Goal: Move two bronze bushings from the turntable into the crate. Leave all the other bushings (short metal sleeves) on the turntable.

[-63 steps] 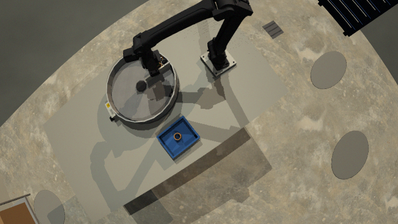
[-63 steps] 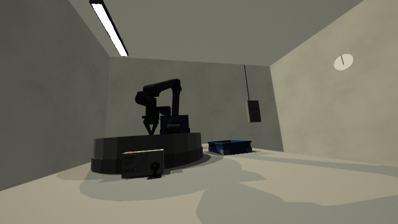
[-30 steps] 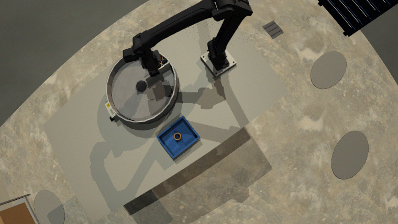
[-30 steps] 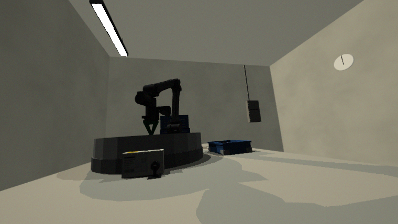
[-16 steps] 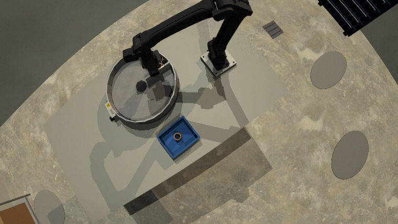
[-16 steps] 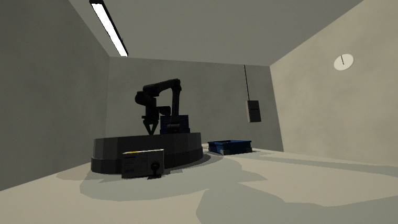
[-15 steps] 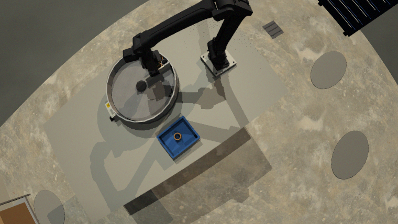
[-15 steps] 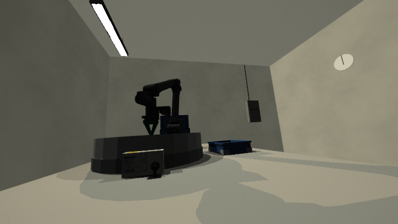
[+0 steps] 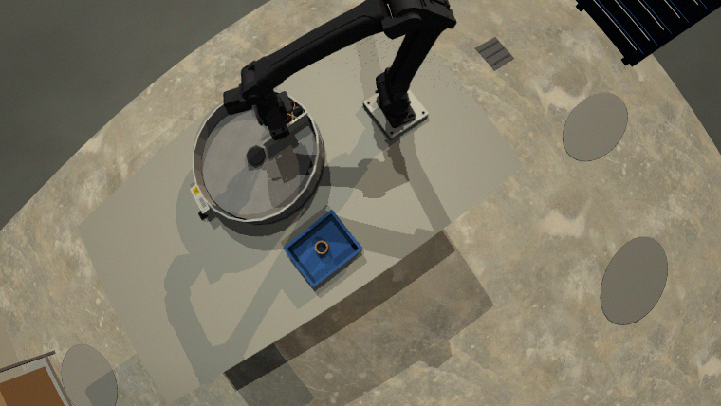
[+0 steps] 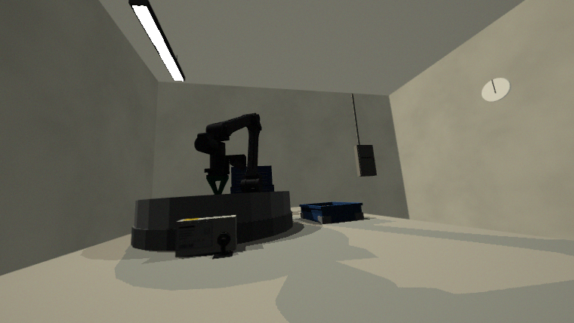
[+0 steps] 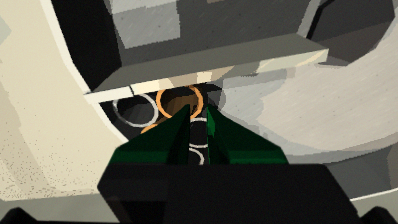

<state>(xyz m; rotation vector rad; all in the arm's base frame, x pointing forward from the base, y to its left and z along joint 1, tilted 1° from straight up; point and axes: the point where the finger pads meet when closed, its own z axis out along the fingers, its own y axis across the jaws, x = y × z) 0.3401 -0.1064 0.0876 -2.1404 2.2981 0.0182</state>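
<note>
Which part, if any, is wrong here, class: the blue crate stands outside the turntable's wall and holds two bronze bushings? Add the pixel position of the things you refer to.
The count is wrong: the top view shows one bronze bushing [image 9: 316, 248] in the blue crate [image 9: 299, 268] [image 10: 344, 213].
</note>
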